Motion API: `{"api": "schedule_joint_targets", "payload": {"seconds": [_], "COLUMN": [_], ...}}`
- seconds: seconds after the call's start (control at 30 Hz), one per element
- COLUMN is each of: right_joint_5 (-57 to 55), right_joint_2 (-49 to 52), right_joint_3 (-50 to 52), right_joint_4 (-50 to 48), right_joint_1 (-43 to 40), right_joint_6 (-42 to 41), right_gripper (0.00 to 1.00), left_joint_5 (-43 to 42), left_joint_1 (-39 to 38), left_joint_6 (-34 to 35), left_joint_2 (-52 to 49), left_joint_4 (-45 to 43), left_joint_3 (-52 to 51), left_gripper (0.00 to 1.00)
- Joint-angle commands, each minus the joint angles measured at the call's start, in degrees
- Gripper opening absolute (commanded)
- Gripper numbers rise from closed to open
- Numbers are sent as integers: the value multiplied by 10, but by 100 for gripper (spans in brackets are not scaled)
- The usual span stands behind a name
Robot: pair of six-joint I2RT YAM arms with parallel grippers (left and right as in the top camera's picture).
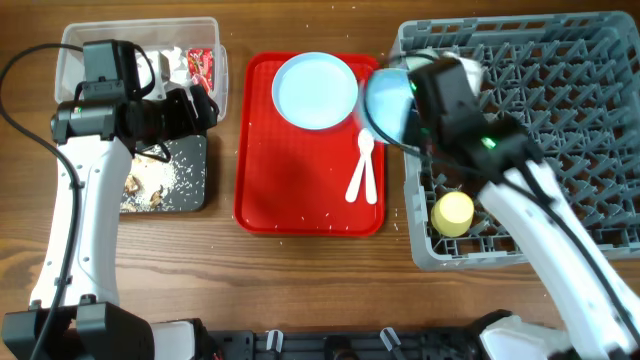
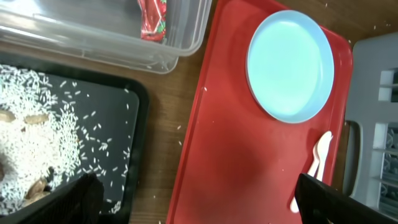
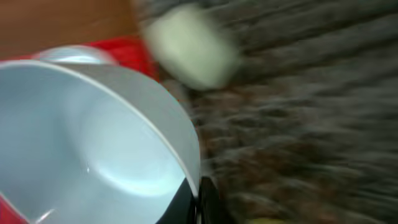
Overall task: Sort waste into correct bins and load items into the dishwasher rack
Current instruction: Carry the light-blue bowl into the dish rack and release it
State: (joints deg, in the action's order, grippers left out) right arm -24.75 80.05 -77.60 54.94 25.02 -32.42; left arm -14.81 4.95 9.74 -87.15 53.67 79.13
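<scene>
Standing at the desk, I look left first. A clear plastic tub with rounded corners holds the crumpled shiny red wrapper and the crumpled white tissue. Just below it, a shallow black tray holds loose white rice grains and brownish food scraps. I think dry trash goes in one and food in the other.

The left arm hangs over that tray. Its jaws are spread wide with nothing between them.

In the middle lies a flat red tray. On it sit a pale blue round plate and a white plastic spoon and fork, not yet loaded.

The right arm has its jaws clenched on the rim of a pale blue bowl. The bowl is tipped on its side at the left edge of the large square grey plastic rack, probably so it can stand between the pegs. A blurry pale green bowl and a small yellow cup are already in the rack.
</scene>
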Motion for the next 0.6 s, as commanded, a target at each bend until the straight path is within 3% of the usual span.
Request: {"api": "schedule_joint_targets", "payload": {"seconds": [0.0, 0.2, 0.57], "right_joint_5": [-320, -322, -411], "right_joint_2": [-35, -12, 136], "right_joint_3": [-2, 19, 20], "right_joint_4": [87, 141, 96], "right_joint_1": [1, 1, 1], "right_joint_6": [56, 219, 309], "right_gripper": [4, 4, 4], "left_joint_5": [3, 3, 3], "left_joint_1": [2, 2, 2], "left_joint_6": [-3, -3, -3], "left_joint_2": [2, 2, 2], "left_joint_4": [0, 0, 0], "left_joint_3": [8, 8, 8], "left_gripper": [100, 100, 100]}}
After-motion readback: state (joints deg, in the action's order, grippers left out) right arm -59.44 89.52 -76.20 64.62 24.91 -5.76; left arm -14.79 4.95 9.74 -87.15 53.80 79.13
